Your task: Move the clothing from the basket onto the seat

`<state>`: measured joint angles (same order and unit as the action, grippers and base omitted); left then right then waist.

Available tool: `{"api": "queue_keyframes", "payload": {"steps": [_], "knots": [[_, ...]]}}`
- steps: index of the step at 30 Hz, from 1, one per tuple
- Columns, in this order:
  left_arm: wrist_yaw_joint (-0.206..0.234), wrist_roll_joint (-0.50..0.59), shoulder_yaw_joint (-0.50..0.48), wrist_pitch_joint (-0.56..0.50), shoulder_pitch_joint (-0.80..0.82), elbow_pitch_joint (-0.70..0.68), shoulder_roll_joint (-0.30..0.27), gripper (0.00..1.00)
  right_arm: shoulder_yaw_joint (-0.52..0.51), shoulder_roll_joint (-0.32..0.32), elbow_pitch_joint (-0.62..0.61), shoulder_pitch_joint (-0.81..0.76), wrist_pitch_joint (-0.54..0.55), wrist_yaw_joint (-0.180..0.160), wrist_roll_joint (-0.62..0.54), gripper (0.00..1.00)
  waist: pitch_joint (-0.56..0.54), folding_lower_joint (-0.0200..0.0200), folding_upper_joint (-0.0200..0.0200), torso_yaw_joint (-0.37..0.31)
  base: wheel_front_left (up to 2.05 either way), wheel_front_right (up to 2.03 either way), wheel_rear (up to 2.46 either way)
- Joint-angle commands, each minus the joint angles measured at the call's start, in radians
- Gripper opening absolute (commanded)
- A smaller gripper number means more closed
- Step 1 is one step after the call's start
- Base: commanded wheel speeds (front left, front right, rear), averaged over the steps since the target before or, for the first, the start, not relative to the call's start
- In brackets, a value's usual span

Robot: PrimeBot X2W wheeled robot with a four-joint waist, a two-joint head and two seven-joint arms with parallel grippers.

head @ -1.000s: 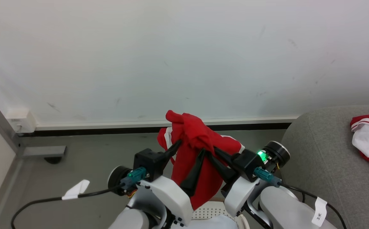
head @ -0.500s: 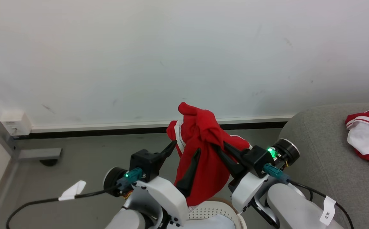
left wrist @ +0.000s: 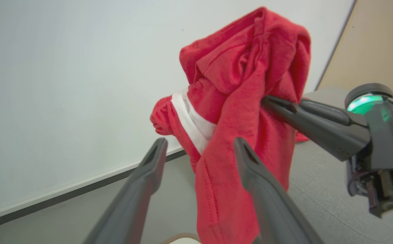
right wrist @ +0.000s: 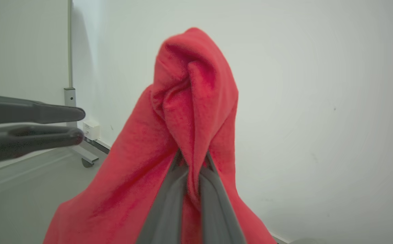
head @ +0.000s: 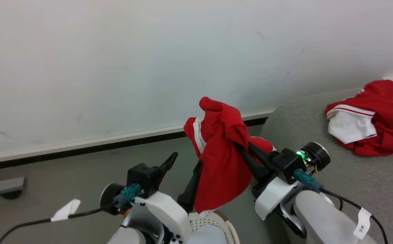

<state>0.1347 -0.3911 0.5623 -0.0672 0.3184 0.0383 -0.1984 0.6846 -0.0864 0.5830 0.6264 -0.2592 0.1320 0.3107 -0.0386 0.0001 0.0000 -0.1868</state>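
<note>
A bunched red garment [head: 221, 159] with a white stripe hangs above the basket [head: 204, 223], whose perforated white wall peeks out at the bottom of the head view. My right gripper [head: 239, 148] is shut on its upper folds; the right wrist view has both fingers pinching the fabric [right wrist: 191, 112]. Beside the cloth on its left stands my left gripper [head: 187, 159], open and holding nothing; its fingers [left wrist: 155, 159] spread in front of the garment [left wrist: 237, 101]. A second red and white garment [head: 369, 118] lies on the grey seat [head: 318, 183] at the right.
A white wall with a dark baseboard [head: 81, 149] runs behind the grey floor. A metal foot with a caster [head: 3, 188] sits at the far left. A pale pad [head: 206, 236] lies inside the basket. Cables trail from both wrists.
The head camera has turned right, bringing more of the seat into view. My left gripper is still open and has drawn slightly away from the garment; the right gripper carries it toward the seat.
</note>
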Motion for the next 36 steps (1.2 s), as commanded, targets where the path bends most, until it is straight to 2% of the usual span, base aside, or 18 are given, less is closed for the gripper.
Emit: {"api": "queue_keyframes", "payload": {"steps": [1,7,13,19,27,31,36], "knots": [[0.005,-0.004,0.0,0.009,-0.018,-0.006,-0.004,1.0,-0.011,-0.016,-0.013,-0.025,-0.005,-0.003,-0.002,0.0,0.006,-0.0001,0.0,-0.097,0.0,0.0,0.0],[0.003,-0.009,0.022,0.014,-0.035,-0.014,0.01,1.0,-0.071,-0.083,-0.062,-0.072,-0.004,-0.003,-0.013,0.0,0.016,-0.0001,0.0,-0.227,0.0,0.0,0.0],[-0.006,-0.008,0.051,0.012,-0.031,-0.011,0.027,1.0,-0.133,-0.139,-0.122,-0.135,-0.004,-0.003,-0.025,0.0,0.03,-0.0001,0.0,-0.319,0.0,0.0,0.0],[-0.028,-0.001,0.082,0.009,0.002,-0.001,0.042,1.0,-0.217,-0.172,-0.179,-0.193,-0.004,-0.003,-0.051,0.0,0.063,-0.0001,0.0,-0.339,0.0,0.0,0.0],[-0.036,0.011,0.098,0.007,0.032,0.009,0.042,1.0,-0.271,-0.176,-0.222,-0.22,-0.001,-0.003,-0.068,0.0,0.108,-0.0001,0.0,-0.354,0.0,0.0,0.0],[-0.034,0.037,0.103,-0.019,0.066,-0.021,0.021,1.0,-0.319,-0.164,-0.243,-0.18,-0.002,-0.003,-0.065,0.0,0.196,-0.0001,0.0,-0.358,0.0,0.0,0.0],[-0.069,0.087,0.123,-0.083,0.169,-0.078,-0.022,1.0,-0.441,-0.14,-0.262,-0.089,-0.004,-0.002,-0.069,0.0,0.372,-0.0001,0.0,-0.31,0.0,0.0,0.0]]}}
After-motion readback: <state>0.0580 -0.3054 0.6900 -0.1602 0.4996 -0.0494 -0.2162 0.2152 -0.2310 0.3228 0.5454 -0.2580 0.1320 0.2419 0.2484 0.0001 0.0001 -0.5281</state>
